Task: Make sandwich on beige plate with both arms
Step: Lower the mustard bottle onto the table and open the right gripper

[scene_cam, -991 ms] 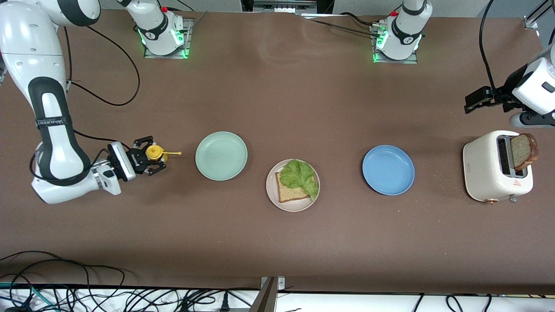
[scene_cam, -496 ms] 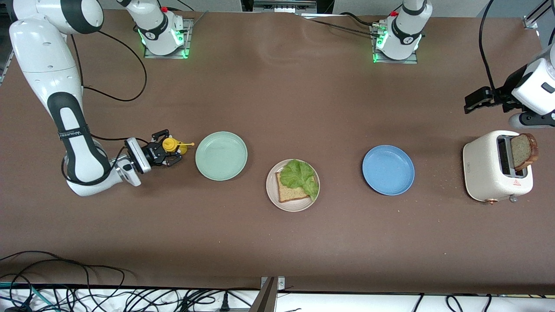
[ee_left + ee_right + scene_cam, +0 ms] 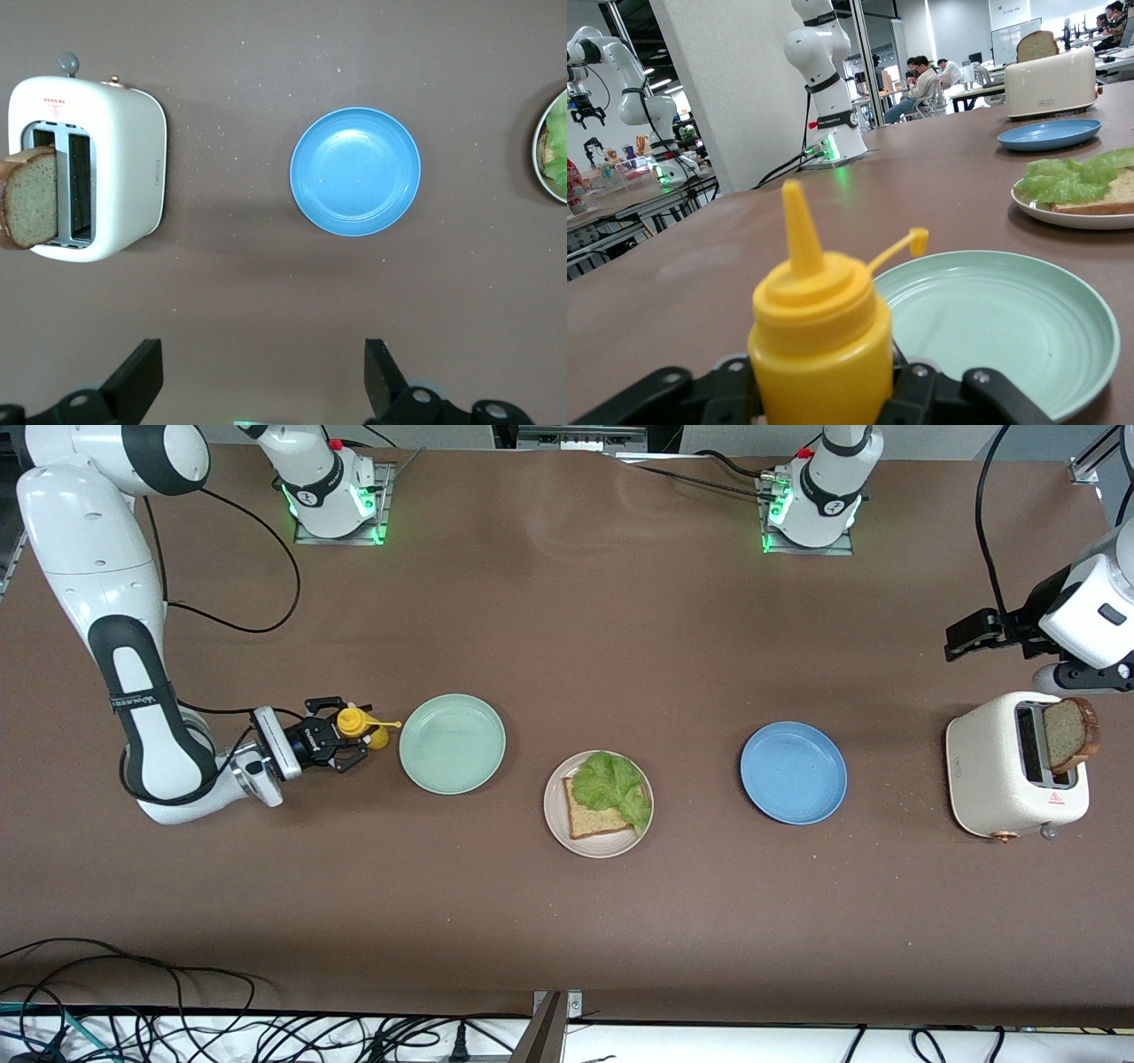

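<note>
The beige plate (image 3: pixel 602 849) lies mid-table with one bread slice (image 3: pixel 589 819) and a lettuce leaf (image 3: pixel 611 784) on top; the right wrist view shows its rim (image 3: pixel 1081 220) too. A second bread slice (image 3: pixel 1070 733) sticks up from the white toaster (image 3: pixel 992 775) at the left arm's end. My left gripper (image 3: pixel 961 638) hangs open and empty over the bare table beside the toaster (image 3: pixel 115 168). My right gripper (image 3: pixel 350 733) is low at the table, around a yellow squeeze bottle (image 3: pixel 354 723) that stands upright (image 3: pixel 819 336) beside the mint-green plate (image 3: pixel 452 743).
A blue plate (image 3: pixel 793 772) lies between the beige plate and the toaster. The mint-green plate (image 3: pixel 992 328) has nothing on it. Cables hang along the table edge nearest the front camera (image 3: pixel 177 1027).
My right arm has carried the yellow bottle along the table toward the mint-green plate and stopped close to its rim. The left gripper has barely shifted.
</note>
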Available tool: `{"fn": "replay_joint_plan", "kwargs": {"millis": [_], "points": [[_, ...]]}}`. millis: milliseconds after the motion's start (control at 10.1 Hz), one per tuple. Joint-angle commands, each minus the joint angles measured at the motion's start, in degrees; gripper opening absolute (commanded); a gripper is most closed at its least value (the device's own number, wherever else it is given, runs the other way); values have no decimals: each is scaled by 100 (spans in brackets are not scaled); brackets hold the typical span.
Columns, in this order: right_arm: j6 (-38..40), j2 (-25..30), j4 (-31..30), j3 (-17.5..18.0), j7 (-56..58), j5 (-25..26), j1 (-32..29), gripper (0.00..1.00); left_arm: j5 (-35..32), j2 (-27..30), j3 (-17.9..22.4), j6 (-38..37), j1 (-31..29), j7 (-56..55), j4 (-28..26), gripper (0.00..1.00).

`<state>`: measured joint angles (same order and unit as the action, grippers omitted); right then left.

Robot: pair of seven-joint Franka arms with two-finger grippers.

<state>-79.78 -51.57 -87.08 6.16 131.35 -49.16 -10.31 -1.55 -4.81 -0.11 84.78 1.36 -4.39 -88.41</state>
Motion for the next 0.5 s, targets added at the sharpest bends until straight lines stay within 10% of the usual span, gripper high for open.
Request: {"fn": "replay_joint_plan", "kwargs": {"millis": [0,396], "points": [[120,42,50,43,58,-68,-85,100,102,-169,37,-137,-196,-53,131,100],[208,77,829,-175,-223,738,-173,100,102,-889,55,-94,-1311,-141,148,100]]}}
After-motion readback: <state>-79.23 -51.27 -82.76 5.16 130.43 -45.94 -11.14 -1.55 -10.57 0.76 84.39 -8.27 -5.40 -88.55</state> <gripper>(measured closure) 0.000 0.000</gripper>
